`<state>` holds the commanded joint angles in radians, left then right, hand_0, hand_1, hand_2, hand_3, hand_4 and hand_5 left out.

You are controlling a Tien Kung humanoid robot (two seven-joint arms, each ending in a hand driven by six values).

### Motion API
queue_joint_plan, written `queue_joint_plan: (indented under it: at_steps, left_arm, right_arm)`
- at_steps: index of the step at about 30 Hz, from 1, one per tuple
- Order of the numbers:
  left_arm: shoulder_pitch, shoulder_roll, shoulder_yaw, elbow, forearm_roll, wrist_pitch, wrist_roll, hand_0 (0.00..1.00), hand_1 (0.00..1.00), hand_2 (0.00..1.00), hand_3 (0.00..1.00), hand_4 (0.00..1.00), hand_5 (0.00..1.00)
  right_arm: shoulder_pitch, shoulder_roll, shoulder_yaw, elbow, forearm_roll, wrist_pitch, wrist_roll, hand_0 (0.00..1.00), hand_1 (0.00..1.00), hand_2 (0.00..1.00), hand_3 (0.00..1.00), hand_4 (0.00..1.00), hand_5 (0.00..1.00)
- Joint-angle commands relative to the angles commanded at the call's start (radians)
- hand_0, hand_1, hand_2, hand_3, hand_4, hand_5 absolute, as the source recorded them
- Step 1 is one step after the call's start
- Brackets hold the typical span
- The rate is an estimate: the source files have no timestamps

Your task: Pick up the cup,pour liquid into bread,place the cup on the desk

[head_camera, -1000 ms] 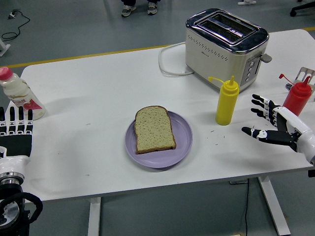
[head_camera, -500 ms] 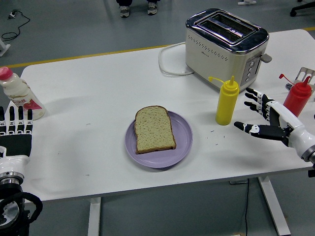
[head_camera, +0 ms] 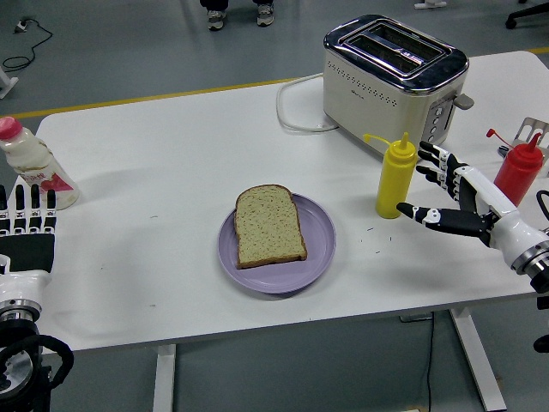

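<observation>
Yellow plastic squeeze bottle (head_camera: 395, 177) stood upright on the white table (head_camera: 154, 180), right of the bread slice (head_camera: 269, 226) on its lilac plate (head_camera: 318, 240). Over the last second I had brought my right hand (head_camera: 453, 199) leftward, fingers spread wide and empty, until it flanked the bottle. I judged a grasp was imminent; my left hand (head_camera: 27, 227) rested open at the table's near-left edge.

A white table (head_camera: 171, 257) carries a purple plate (head_camera: 316, 249) with one slice of bread (head_camera: 268, 225) lying flat on it. To the right of the plate stands a yellow squeeze bottle (head_camera: 395, 178), upright. The right hand (head_camera: 453, 196) is just beside this bottle with its fingers spread, the thumb low near the bottle's base; it holds nothing. Behind the hand stands a red squeeze bottle (head_camera: 520, 167). A toaster (head_camera: 390, 77) stands at the far side. At the left edge rests the left hand (head_camera: 27, 236), fingers straight, near a milk bottle (head_camera: 33, 163).
</observation>
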<state>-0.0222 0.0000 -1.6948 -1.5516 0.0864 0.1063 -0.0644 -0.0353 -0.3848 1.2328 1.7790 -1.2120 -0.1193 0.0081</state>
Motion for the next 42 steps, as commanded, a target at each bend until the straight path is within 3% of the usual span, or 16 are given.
queue_joint_plan:
  at_steps: [23,42]
  left_arm:
    - [0.000,0.000,0.002,-0.001,0.000,-0.001,0.000,0.863,0.872,0.934,0.862,0.718,0.998]
    - [0.005,0.000,0.007,0.000,-0.001,0.000,-0.001,0.862,0.872,0.934,0.862,0.718,0.998]
  right_arm:
    - [0.003,0.012,0.004,-0.043,0.006,-0.031,-0.010,0.998,0.951,0.998,0.998,0.871,0.137]
    - [0.070,0.036,-0.029,-0.158,0.008,-0.060,0.003,0.996,0.948,0.998,0.998,0.867,0.137]
